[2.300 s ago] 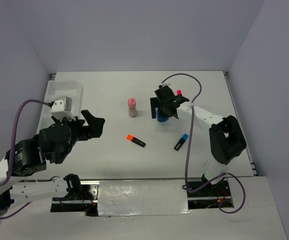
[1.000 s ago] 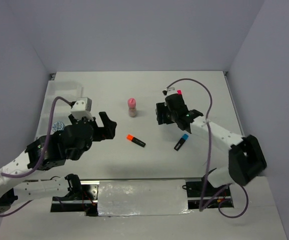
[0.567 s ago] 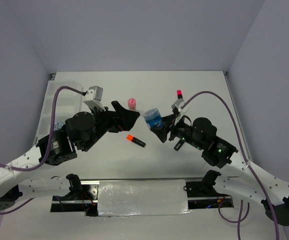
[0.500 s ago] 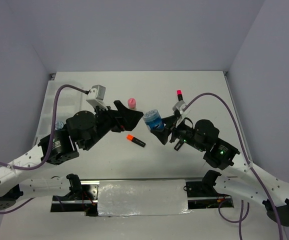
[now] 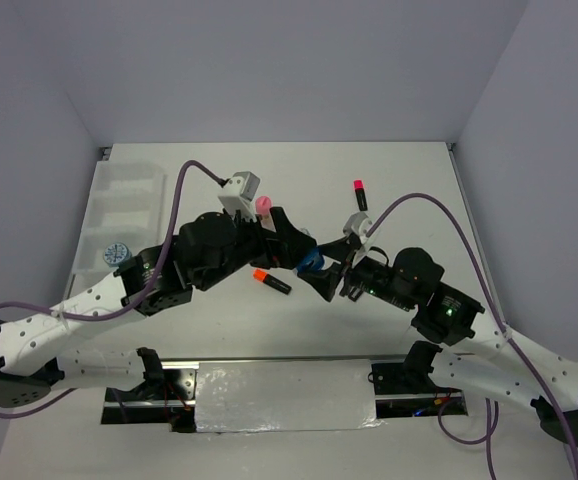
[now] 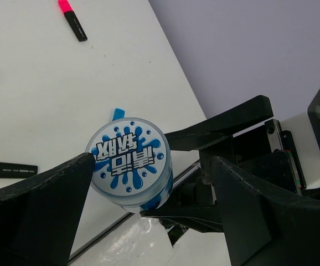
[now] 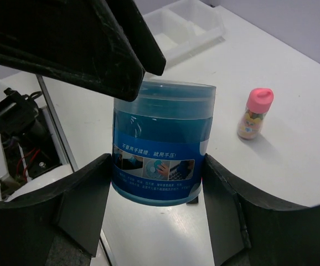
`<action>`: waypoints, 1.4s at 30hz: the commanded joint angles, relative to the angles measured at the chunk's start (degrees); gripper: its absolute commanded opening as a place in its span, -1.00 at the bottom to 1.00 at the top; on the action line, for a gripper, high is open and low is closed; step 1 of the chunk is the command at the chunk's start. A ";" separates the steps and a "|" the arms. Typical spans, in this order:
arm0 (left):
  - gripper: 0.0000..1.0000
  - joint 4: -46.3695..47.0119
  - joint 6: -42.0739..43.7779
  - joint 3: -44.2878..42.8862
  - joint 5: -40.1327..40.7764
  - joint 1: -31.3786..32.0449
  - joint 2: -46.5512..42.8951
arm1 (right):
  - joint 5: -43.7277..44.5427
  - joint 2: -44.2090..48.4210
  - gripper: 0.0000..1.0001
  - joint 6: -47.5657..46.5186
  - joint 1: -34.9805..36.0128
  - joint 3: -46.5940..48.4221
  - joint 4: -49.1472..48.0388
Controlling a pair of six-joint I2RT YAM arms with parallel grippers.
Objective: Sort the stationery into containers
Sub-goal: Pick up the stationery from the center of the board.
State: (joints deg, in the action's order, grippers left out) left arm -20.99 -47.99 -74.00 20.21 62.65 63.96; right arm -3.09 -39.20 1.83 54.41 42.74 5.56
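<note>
The right gripper (image 7: 157,194) clamps the small round translucent blue plastic jar (image 7: 160,149) in mid-air, centre-scene. The left gripper (image 6: 153,160) straddles it, fingers wide apart. Left should close squarely before right releases.

Held thing: small round blue jar (image 6: 129,163), splash-patterned lid, gripped by the right end effector (image 6: 156,173)
My end effector (image 6: 151,162): spread wide, flanking it
</note>
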 commanded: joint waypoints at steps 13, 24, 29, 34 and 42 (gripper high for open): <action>0.99 -0.11 1.58 -0.54 0.90 -0.16 -2.09 | -4.38 3.61 -0.87 -0.95 0.78 2.08 -9.34; 0.64 5.52 0.00 0.87 -7.46 -0.16 -0.68 | -4.03 3.26 -0.86 -0.95 0.78 1.20 -13.65; -0.28 4.56 0.26 0.43 -6.68 -0.25 -1.03 | -4.11 2.03 -0.83 -1.21 0.78 1.29 -14.00; -1.00 -0.35 3.06 -2.46 -1.76 -0.25 -0.60 | -5.00 0.97 0.10 -1.21 0.70 0.59 -14.09; -1.00 -18.10 4.31 -4.58 20.83 -14.54 0.02 | 4.24 4.48 0.99 1.77 0.69 -2.57 -10.31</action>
State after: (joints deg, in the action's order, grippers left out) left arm -32.86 -43.64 -77.06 29.21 56.40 64.97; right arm -2.55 -37.36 2.59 54.76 41.85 -2.90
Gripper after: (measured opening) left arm 0.767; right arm 0.994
